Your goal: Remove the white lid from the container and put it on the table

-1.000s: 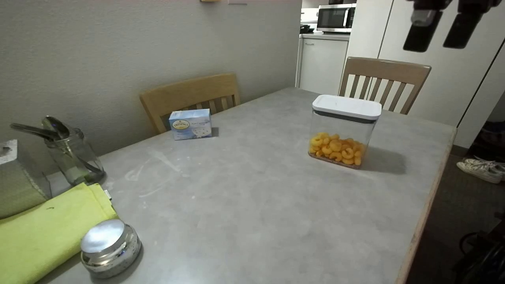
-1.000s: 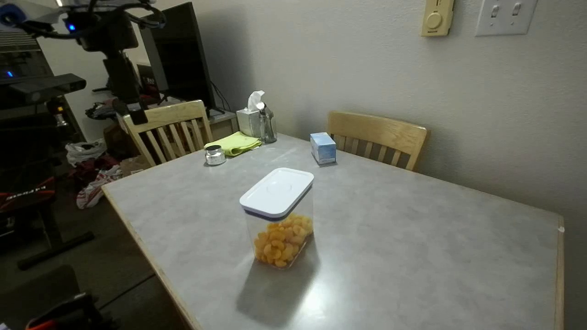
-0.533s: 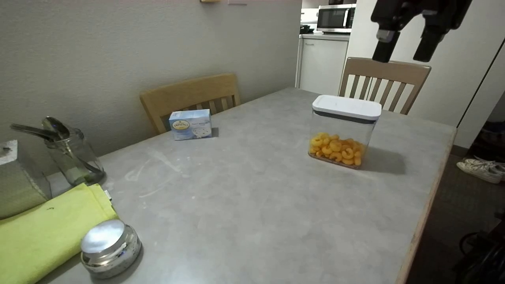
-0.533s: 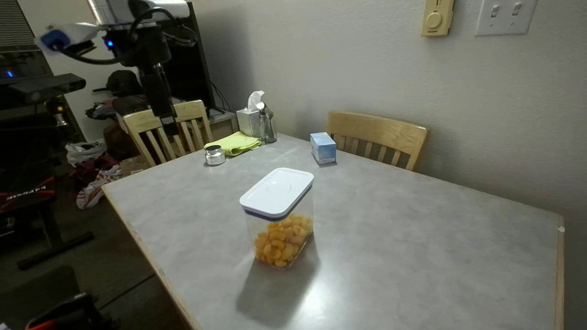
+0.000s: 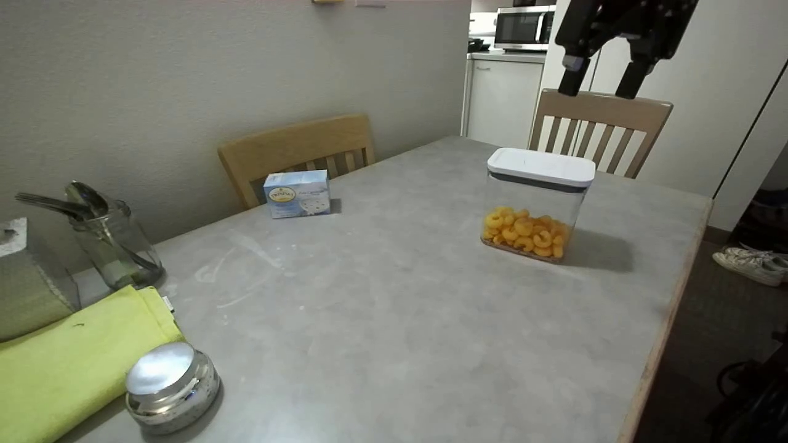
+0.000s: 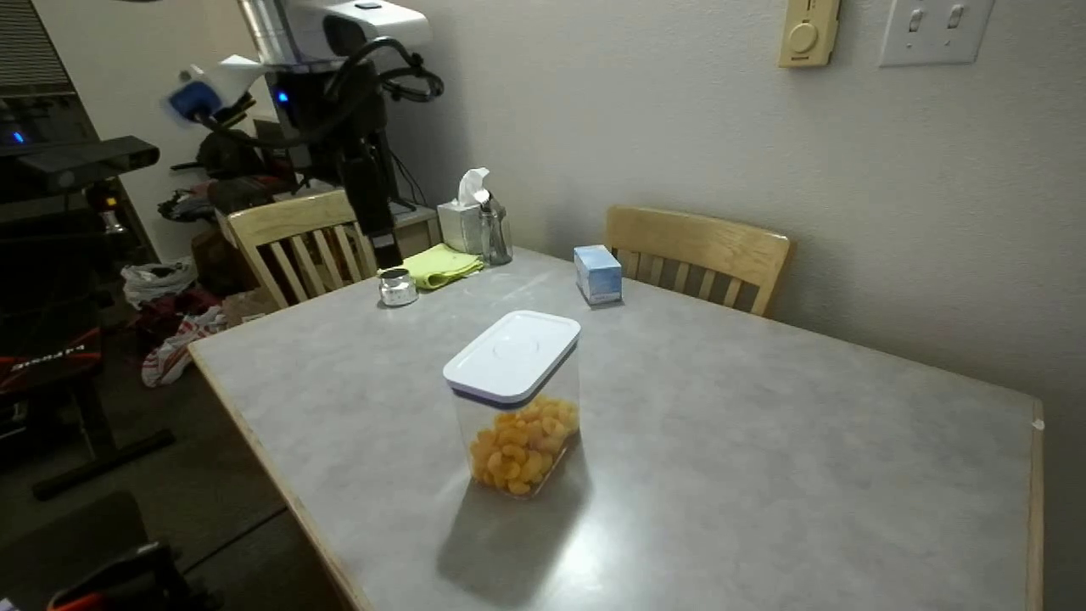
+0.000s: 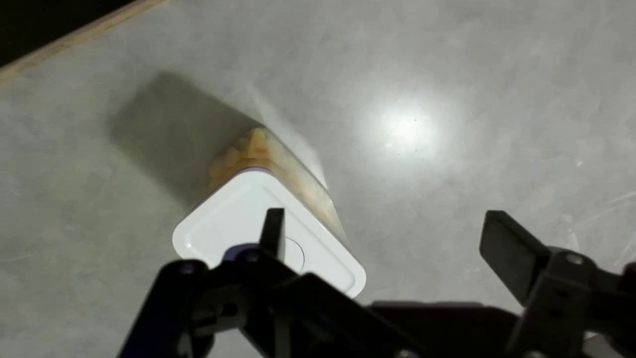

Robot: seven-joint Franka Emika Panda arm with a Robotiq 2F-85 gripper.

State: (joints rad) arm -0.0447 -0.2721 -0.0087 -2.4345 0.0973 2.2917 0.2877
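Black and two-fingered, the robot gripper (image 5: 599, 91) hung in mid-air, its jaws well apart and nothing held between them. In the wrist view one finger (image 7: 272, 233) crossed in front of the flat white rectangular plastic lid (image 7: 236, 214) with rounded corners, yet in both exterior views a clear gap lay between gripper and lid. The lid sat squarely on the small clear rectangular plastic container (image 5: 534, 198), which stood upright with orange-yellow snack pieces (image 6: 522, 450) inside, on the large light grey matte table (image 5: 394, 320). Well apart from the container stood a blue-and-white box (image 5: 298, 194).

None of the removal looked done: the approach seemed the step in hand, the gripper not yet centred over the lid. Left to do were lowering, gripping the lid, working it free and laying it on the table.
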